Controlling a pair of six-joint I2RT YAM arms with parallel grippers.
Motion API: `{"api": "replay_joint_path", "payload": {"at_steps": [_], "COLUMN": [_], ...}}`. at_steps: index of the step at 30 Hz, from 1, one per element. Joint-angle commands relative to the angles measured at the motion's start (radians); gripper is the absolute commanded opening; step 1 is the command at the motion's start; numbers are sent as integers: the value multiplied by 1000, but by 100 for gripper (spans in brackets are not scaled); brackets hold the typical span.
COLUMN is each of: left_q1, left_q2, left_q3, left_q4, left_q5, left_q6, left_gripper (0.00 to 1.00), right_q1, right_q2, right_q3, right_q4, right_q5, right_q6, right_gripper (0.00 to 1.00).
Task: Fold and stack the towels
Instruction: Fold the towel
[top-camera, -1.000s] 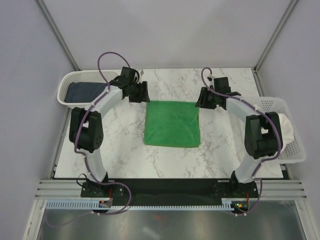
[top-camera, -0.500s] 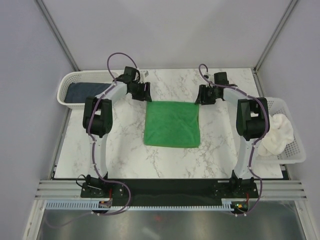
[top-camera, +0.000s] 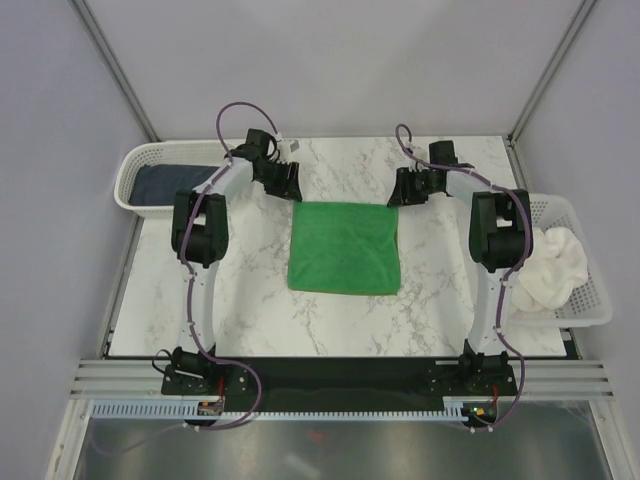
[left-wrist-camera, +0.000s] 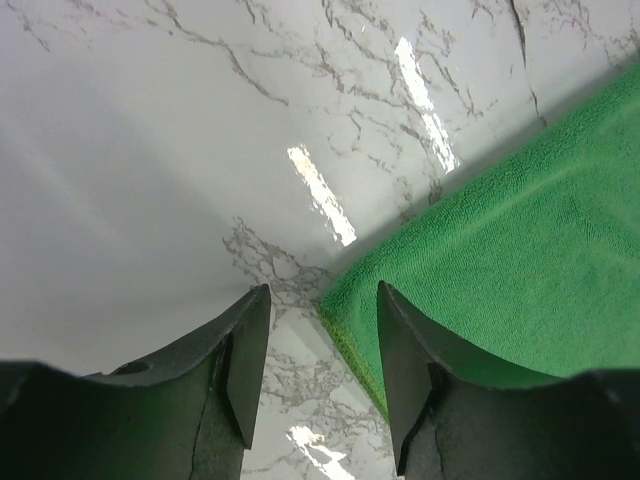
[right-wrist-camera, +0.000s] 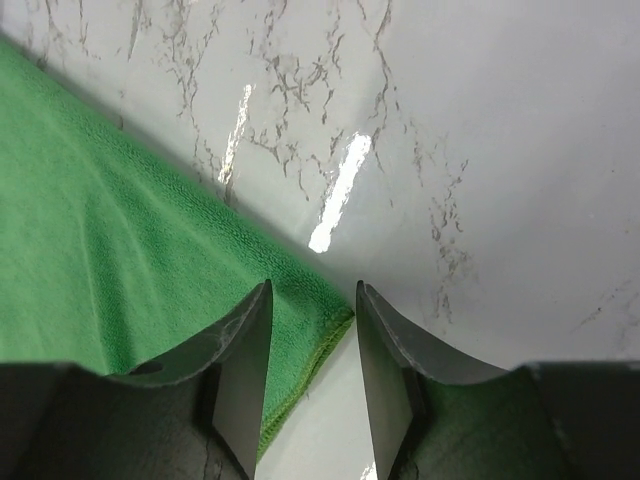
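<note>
A bright green towel (top-camera: 345, 247) lies flat in the middle of the marble table. My left gripper (top-camera: 291, 188) stands open over its far left corner; in the left wrist view that gripper (left-wrist-camera: 322, 335) has the green towel (left-wrist-camera: 520, 250) corner between its fingers. At the far right corner my right gripper (top-camera: 398, 192) is open too; the right wrist view shows that gripper (right-wrist-camera: 312, 345) astride the tip of the green towel (right-wrist-camera: 110, 230). A navy towel (top-camera: 165, 183) and a fluffy white towel (top-camera: 550, 265) each lie in a basket.
A white mesh basket (top-camera: 133, 162) holding the navy towel stands at the far left edge. A second white mesh basket (top-camera: 592, 296) sits at the right edge. Grey walls close in behind and at both sides.
Both arms have brought the grippers down at the towel's far corners. The right elbow has moved off the right basket, uncovering the white towel. The green towel has not moved.
</note>
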Motion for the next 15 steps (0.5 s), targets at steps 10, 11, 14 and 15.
{"api": "replay_joint_path", "payload": {"at_steps": [10, 11, 14, 15], "left_q1": [16, 18, 27, 29], "left_q2": [70, 76, 85, 86], "left_q3": [141, 144, 155, 156], "left_q4": [-136, -139, -148, -149], "left_q5": [149, 155, 173, 174], "left_q6": [124, 124, 121, 120], "left_gripper": [50, 51, 49, 49], "right_q1": [-11, -13, -22, -28], "right_q2": [79, 80, 93, 97], "right_q3": [76, 78, 87, 92], "right_q4": [-141, -144, -158, -159], "right_q5": [-108, -111, -116, -117], "right_q6": [-149, -154, -160, -158], "right_gripper": [41, 42, 42, 41]}}
